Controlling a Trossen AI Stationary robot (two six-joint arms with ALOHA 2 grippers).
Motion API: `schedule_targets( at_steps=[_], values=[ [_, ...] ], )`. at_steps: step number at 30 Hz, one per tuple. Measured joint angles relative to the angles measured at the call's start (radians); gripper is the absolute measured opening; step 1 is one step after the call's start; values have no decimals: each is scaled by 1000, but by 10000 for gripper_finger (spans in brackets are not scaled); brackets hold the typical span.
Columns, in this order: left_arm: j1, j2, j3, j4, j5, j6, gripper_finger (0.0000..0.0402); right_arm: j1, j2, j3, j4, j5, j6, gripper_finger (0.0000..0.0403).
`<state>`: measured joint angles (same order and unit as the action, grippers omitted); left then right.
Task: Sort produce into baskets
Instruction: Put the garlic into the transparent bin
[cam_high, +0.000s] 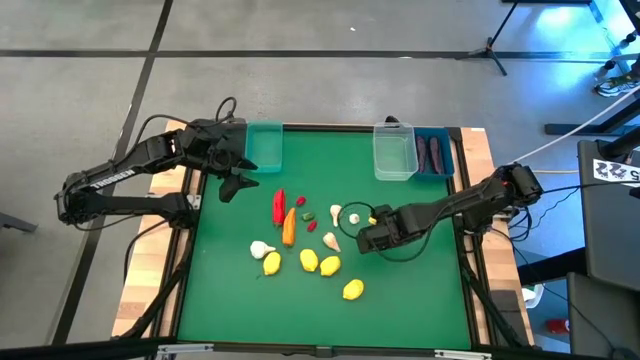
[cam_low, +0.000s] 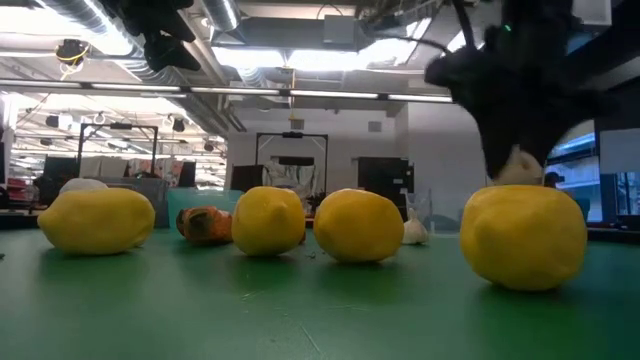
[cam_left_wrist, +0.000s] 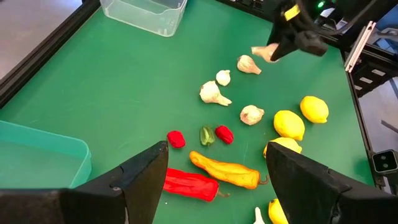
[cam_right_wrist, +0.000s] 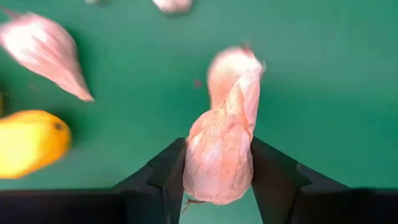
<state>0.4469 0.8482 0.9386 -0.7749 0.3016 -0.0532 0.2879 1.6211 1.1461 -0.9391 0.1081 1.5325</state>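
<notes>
The right claw (cam_right_wrist: 217, 180) clamps a white garlic bulb (cam_right_wrist: 222, 155) between its two dark fingers, over the green surface (cam_high: 400, 290) at the right edge of the scattered produce. In the low view the bulb looks raised off the surface behind the nearest lemon (cam_low: 523, 238), though the arm above it hides most of the grip.

The left claw (cam_left_wrist: 217, 180) hovers with its fingers spread wide and nothing between them, beside the teal basket (cam_high: 264, 146) at the far left edge of the surface.

Loose pieces crowd the space around the held bulb. Four more garlic bulbs lie close by, one (cam_high: 331, 241) just beside the right claw. A red pepper (cam_high: 279, 206) and an orange pepper (cam_high: 289, 227) lie side by side toward the left arm, with small red berries (cam_high: 312, 226) and a small green piece (cam_high: 310, 215) between them and the garlic. Four lemons sit in a loose line along the near side, the farthest left of them (cam_high: 271, 263) next to another garlic bulb (cam_high: 260, 249).

At the far edge a clear basket (cam_high: 394, 153) stands empty, touching a blue basket (cam_high: 436, 152) that holds two dark purple eggplants (cam_high: 432, 153).
</notes>
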Motion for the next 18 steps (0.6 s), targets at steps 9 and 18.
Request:
schedule_targets(
  at_steps=[9,18],
  values=[
    [0,0,0,0,0,0,267,-223,0,186,-147,127,-247,154],
    [0,3,0,0,0,22,267,-589,0,223,-187,169,-529,154]
  ],
)
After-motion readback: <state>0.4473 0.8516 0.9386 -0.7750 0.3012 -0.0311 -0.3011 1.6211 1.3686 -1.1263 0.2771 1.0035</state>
